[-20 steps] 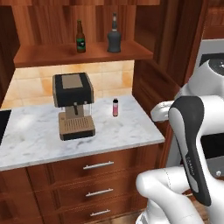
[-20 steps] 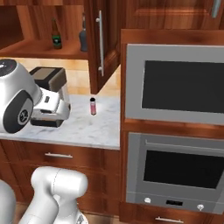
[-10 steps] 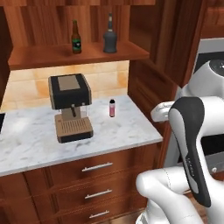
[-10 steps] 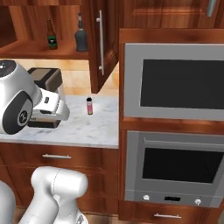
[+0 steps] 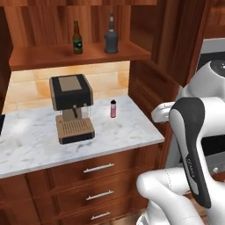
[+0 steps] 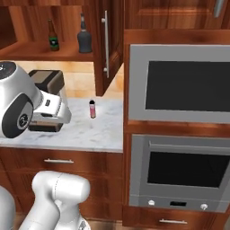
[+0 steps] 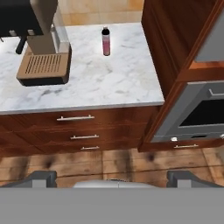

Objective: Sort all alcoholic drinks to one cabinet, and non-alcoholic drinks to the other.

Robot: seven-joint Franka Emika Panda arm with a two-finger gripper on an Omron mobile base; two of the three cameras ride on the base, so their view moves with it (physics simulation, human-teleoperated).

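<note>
A robot's pincer (image 7: 111, 179) is hanging well back from a kitchen unit, its two tips spread wide and holding nothing, as it is looking down over floorboards toward the marble surface (image 7: 109, 83). Nearest ahead of the pincer are the drawers with silver handles (image 7: 75, 117); beyond them, far out of reach across the surface, the slim pink bottle with a black cap (image 7: 105, 41) is standing upright and alone, with the coffee machine (image 7: 37, 39) off to its left and an oven front (image 7: 197, 113) to the right. Farther still and well above, on the shelf of the open cabinet (image 5: 127, 55), the brown beer bottle (image 5: 77, 38) and the squat dark grey bottle (image 5: 111, 40) are already standing side by side but apart. Judged from this, the pink bottle looks to be the next pick: the base should be closing in squarely, and the pincer should be coming in level at the bottle's middle, below the cap, with a tip on either side, since so narrow a bottle would be tipping at any glancing touch; it belongs in the other cabinet, away from the beer. The beer bottle's dark label is carrying a pale mark too small to read, and no other writing is legible.
</note>
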